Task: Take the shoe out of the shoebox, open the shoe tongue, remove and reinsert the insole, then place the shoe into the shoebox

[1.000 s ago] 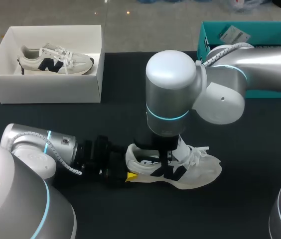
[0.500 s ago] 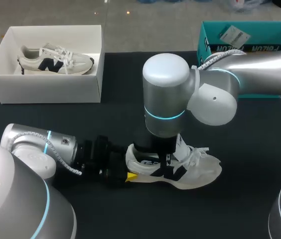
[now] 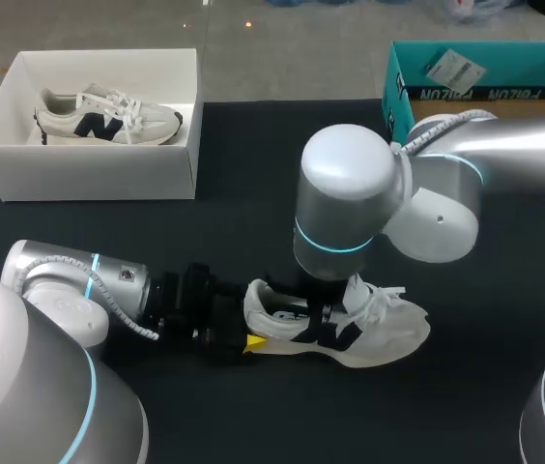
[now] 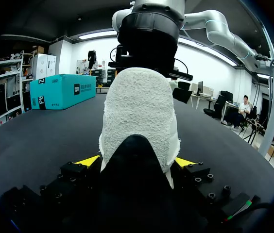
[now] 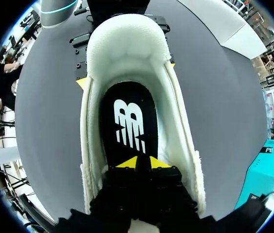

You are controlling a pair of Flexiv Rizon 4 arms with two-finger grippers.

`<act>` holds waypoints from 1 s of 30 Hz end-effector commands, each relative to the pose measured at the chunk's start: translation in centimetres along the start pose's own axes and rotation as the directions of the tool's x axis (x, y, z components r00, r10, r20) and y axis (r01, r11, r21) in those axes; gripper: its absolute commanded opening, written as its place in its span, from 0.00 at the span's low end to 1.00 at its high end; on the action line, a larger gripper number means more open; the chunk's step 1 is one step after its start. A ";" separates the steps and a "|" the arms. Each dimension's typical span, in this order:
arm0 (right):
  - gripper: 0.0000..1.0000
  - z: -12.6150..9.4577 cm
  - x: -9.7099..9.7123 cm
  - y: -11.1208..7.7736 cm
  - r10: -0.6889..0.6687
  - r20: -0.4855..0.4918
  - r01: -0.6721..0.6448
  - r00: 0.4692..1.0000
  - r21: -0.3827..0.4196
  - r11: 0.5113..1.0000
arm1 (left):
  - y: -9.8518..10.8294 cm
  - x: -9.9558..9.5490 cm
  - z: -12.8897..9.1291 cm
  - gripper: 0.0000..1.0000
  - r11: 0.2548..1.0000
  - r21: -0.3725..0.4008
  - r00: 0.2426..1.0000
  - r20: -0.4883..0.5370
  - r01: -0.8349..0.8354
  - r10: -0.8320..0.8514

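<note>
A white shoe (image 3: 350, 327) with dark side markings lies on the black table (image 3: 243, 203), toe to the right. My left gripper (image 3: 253, 340) comes in low from the left, its fingers on both sides of the heel (image 4: 139, 111) and shut on the shoe. My right arm (image 3: 350, 208) hangs over the shoe and hides its own gripper in the head view. In the right wrist view my right gripper (image 5: 143, 164) sits inside the shoe's mouth, just above the black insole (image 5: 127, 121). Its yellow tips are a narrow gap apart with nothing between them.
A white shoebox (image 3: 99, 169) stands at the back left with a second matching shoe (image 3: 108, 114) inside. A teal box (image 3: 475, 72) sits at the back right, behind my right arm. Bare table lies between the shoebox and the shoe.
My right arm's wrist has moved down. Its fingers have parted slightly. The shoe and my left arm have not moved.
</note>
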State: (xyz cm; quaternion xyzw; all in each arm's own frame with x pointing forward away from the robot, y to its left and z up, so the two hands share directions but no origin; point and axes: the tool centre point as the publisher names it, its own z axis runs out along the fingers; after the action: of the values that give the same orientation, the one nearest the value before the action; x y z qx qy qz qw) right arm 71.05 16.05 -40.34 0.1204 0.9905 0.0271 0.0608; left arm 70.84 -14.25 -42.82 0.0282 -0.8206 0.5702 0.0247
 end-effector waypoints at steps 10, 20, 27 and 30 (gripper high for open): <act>0.42 1.4 -0.1 0.1 0.022 0.007 -0.022 1.000 0.000 1.000 | 0.2 0.1 -0.1 0.00 1.000 -0.002 1.000 0.001 0.001 -0.001; 0.42 4.4 1.0 -0.5 0.014 -0.085 -0.009 0.996 0.065 0.998 | 0.2 0.1 -0.1 0.00 1.000 -0.002 1.000 0.001 0.001 -0.001; 0.43 5.3 2.3 -1.2 0.039 -0.156 -0.023 0.987 0.099 0.995 | 0.2 0.1 -0.1 0.00 1.000 -0.002 1.000 0.001 0.001 -0.001; 0.35 5.6 2.6 -1.6 0.059 -0.192 -0.036 0.980 0.121 0.992 | 0.2 0.1 -0.1 0.00 1.000 -0.002 1.000 0.001 0.001 -0.001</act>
State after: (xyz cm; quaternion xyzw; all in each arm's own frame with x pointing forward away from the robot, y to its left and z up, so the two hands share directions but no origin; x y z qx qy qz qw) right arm 69.73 15.35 -41.35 0.1416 0.9893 -0.0112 -0.0342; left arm 70.72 -14.28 -42.85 0.0273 -0.8206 0.5704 0.0250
